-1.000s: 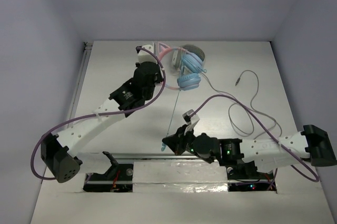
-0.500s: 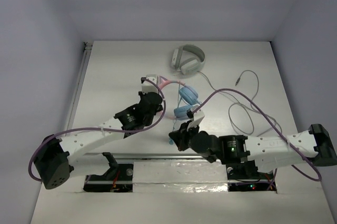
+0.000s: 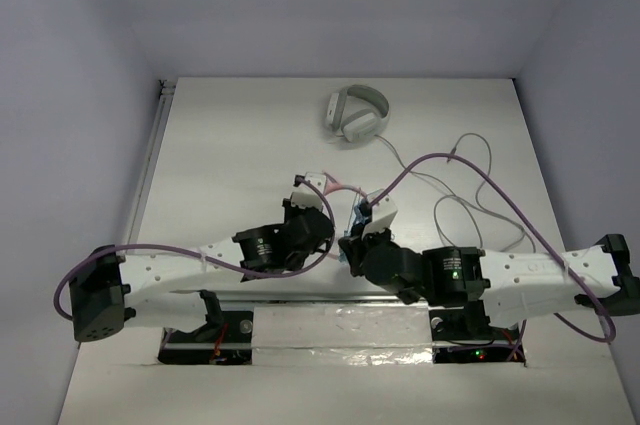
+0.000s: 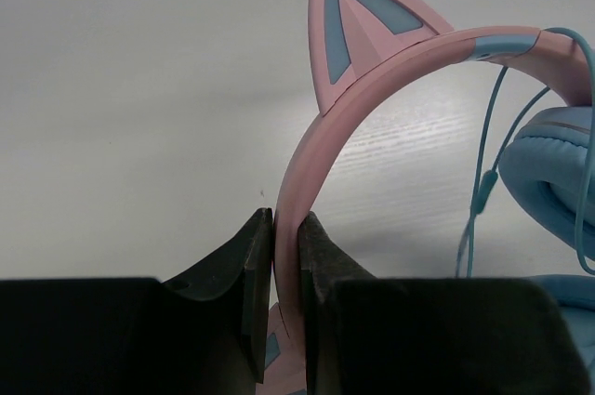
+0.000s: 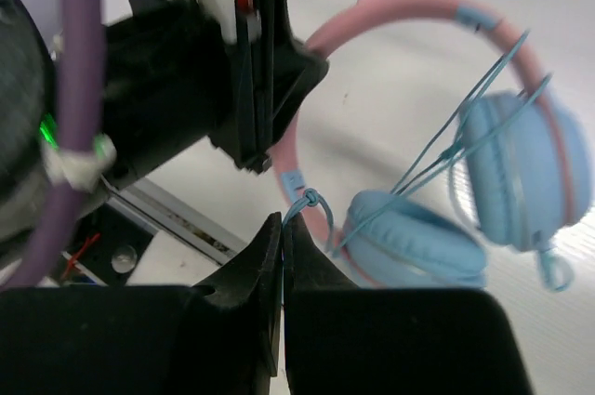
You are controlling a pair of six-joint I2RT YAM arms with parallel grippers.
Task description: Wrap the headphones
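White surface (image 3: 200,145), 6 o'clock: left claw (image 4: 286,228) clamps headband (image 4: 307,135) of pink cat-eared, blue-cupped headphones (image 5: 521,153); right claw (image 5: 282,228), pinching thin light-blue cable (image 4: 480,181), should wind taut.

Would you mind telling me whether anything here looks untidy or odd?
The thin light-blue cable crosses the pink cat-ear headphones in slack, uneven strands, and the grey cable of the white-grey headphones sprawls in loose loops.
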